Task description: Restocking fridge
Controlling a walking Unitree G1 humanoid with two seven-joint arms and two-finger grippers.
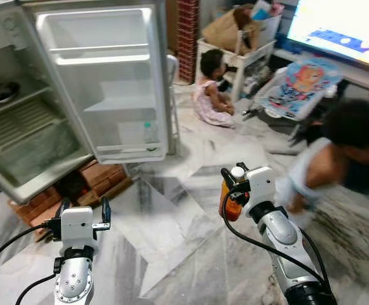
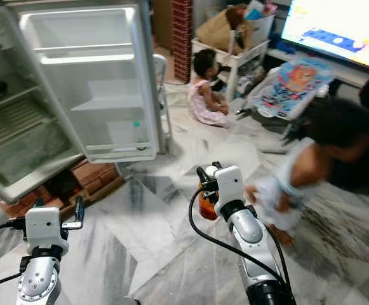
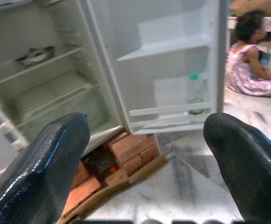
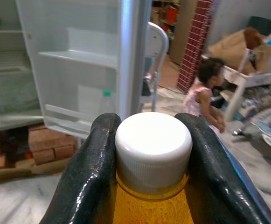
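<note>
An orange bottle (image 1: 231, 202) with a white cap (image 4: 153, 145) sits pinched in the right hand (image 1: 235, 181), well away from the open fridge (image 1: 25, 121). A clear green-capped bottle (image 3: 196, 93) stands in the fridge door's (image 1: 108, 76) bottom rack. The left hand (image 1: 81, 216), fingers spread and empty, hovers over the marble floor (image 1: 171, 241) before the fridge

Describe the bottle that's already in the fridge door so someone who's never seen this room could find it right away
Start at the white fridge standing open on bricks, and look at the inside of its swung-out door. On the lowest door shelf stands a clear bottle with a green cap, upright. It is the only item in the door; the other bottle, orange with a white cap, is in the right gripper.
</note>
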